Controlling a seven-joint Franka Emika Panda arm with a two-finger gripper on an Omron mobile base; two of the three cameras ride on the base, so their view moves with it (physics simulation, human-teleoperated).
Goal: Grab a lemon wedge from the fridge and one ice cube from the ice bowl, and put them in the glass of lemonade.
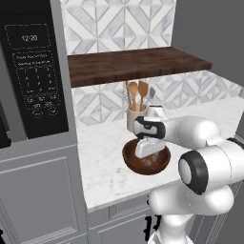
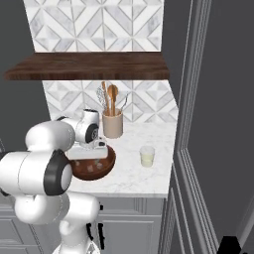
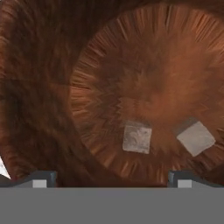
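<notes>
Inside the round, grainy wooden ice bowl (image 3: pixel 52 87), two pale ice cubes (image 3: pixel 137 137) before the spread end effector (image 3: pixel 111 177).

My arm rises from lower right of the left base view, elbow folded mid-right, forearm reaching left toward frame centre. In the right base view it climbs from lower left, the wrist at centre-left. Hand pitched straight down. My gripper (image 1: pixel 148 159) (image 2: pixel 92 163) (image 3: pixel 112 178) has its jaws spread wide, nothing between them; fingertips (image 3: pixel 40 179) sit far apart at the bottom of the hand view.
</notes>
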